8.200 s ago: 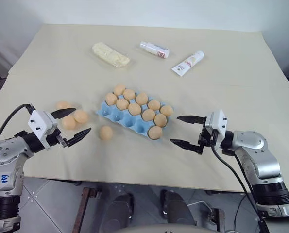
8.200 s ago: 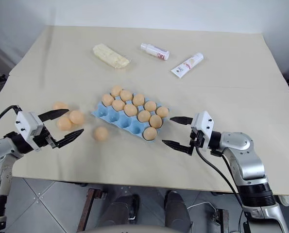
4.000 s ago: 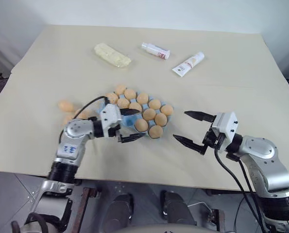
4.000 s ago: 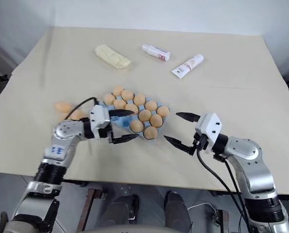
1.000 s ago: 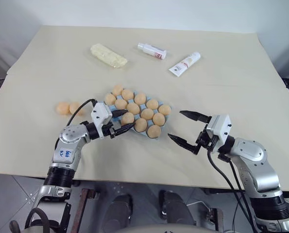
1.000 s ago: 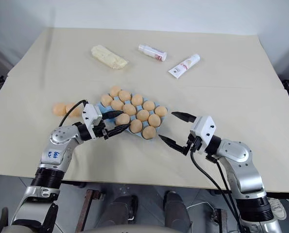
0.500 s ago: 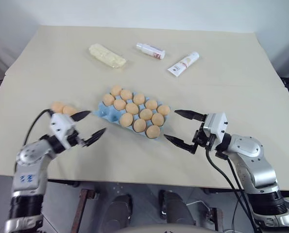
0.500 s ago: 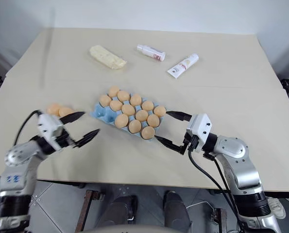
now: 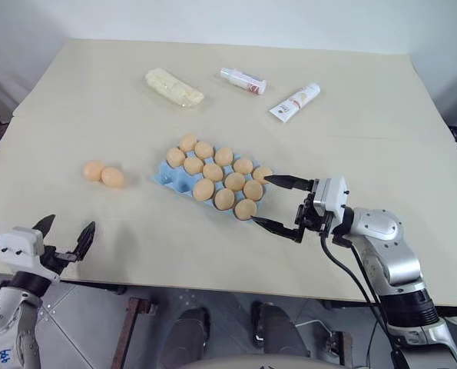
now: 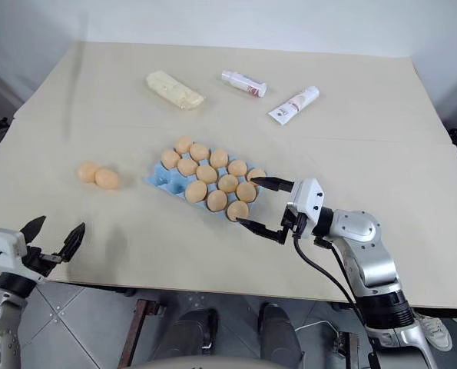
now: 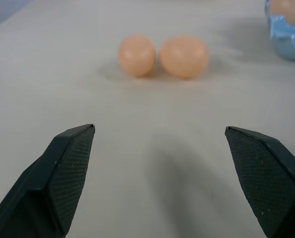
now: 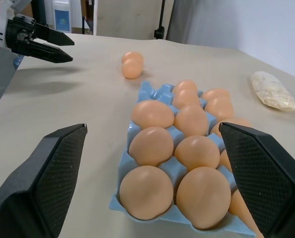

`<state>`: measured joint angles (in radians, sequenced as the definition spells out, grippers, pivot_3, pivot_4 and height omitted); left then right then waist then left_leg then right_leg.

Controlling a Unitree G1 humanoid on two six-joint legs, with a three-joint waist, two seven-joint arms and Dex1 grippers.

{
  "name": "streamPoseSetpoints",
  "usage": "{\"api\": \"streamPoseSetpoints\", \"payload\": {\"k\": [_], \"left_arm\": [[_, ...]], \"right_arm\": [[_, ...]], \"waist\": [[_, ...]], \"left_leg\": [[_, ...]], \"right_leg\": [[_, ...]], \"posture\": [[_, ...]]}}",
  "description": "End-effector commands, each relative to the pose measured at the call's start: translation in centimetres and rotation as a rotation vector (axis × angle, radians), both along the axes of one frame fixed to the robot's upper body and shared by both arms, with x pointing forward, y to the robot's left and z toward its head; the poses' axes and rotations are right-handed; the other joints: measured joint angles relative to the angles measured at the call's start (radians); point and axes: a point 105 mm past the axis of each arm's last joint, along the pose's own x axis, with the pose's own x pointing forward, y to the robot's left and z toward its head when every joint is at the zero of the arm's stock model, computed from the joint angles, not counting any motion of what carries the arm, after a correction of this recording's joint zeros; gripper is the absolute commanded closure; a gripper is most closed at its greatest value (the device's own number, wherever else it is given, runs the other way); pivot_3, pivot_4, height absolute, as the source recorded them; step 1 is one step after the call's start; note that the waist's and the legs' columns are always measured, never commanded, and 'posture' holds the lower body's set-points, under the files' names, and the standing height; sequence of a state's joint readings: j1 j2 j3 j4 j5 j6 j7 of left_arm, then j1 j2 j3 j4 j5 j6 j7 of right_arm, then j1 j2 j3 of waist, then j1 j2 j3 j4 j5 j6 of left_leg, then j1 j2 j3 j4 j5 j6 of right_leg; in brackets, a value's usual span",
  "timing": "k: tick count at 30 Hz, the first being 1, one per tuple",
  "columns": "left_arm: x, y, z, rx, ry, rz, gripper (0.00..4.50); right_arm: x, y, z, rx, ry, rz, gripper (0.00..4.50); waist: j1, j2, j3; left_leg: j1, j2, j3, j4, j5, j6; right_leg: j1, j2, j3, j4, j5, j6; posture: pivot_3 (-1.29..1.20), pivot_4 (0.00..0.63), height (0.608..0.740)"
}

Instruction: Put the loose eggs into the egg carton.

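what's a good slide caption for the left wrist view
Open left tool faces two loose eggs lying side by side on the table.

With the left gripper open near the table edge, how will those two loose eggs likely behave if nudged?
The two loose eggs are smooth ovals lying side by side on the flat table, so a nudge would probably roll them apart. Their rounded surface may slip between narrow fingers.

Far across the table (image 9: 74,100): a yellow wrapped block (image 9: 173,86), a small bottle (image 9: 243,79), perhaps a tube (image 9: 295,101)
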<state>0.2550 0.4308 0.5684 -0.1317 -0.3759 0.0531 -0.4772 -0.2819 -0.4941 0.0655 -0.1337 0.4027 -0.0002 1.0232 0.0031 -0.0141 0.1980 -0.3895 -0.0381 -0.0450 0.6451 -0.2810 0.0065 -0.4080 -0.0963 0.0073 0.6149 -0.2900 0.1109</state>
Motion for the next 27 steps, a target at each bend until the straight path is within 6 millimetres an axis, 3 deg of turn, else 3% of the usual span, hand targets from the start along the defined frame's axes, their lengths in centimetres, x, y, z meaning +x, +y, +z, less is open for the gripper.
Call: {"api": "streamPoseSetpoints", "payload": {"k": [1, 10, 17, 21, 27], "left_arm": [[1.1, -1.3, 1.5, 0.031, -0.053, -0.029, 0.02], [6.9, -3.7, 4.6, 0.052, -0.129, -0.106, 0.02], [9.8, -4.3, 4.9, 0.056, -0.113, -0.093, 0.02], [11.6, -4.8, 4.1, 0.045, -0.049, -0.108, 0.02], [12.7, -5.2, 3.9, 0.023, -0.042, -0.116, 0.02]], "right_arm": [[-0.1, 0.2, 1.0, 0.014, -0.045, 0.018, 0.0], [-0.1, 0.1, 1.0, 0.01, -0.039, 0.009, 0.0], [-0.2, 0.0, 0.8, 0.018, -0.037, -0.011, 0.0], [-0.2, 0.0, 0.8, 0.023, -0.038, -0.022, 0.0], [0.0, 0.1, 0.9, 0.031, -0.045, -0.033, 0.0]], "waist": [[0.0, 0.0, 0.0], [-0.003, 0.0, 0.0], [-0.004, 0.0, 0.0], [-0.001, 0.0, 0.0], [-0.005, 0.0, 0.0]], "left_leg": [[0.0, 0.0, 0.0, 0.0, 0.0, 0.0], [0.0, -0.001, 0.001, 0.0, 0.001, -0.001], [0.0, 0.0, 0.003, 0.0, 0.001, -0.001], [0.0, -0.001, 0.002, 0.001, 0.001, -0.001], [0.0, -0.001, 0.003, 0.001, 0.002, -0.001]], "right_leg": [[0.0, 0.0, 0.0, 0.0, 0.0, 0.0], [-0.001, 0.001, 0.0, 0.001, 0.001, 0.0], [-0.002, 0.002, -0.002, 0.002, 0.001, 0.0], [-0.002, 0.002, -0.002, 0.004, 0.001, 0.001], [-0.003, 0.002, -0.002, 0.005, 0.002, 0.001]], "posture": [[0.0, 0.15, 0.74], [0.0, 0.15, 0.74], [0.0, 0.15, 0.74], [0.0, 0.15, 0.74], [0.0, 0.15, 0.74]]}}
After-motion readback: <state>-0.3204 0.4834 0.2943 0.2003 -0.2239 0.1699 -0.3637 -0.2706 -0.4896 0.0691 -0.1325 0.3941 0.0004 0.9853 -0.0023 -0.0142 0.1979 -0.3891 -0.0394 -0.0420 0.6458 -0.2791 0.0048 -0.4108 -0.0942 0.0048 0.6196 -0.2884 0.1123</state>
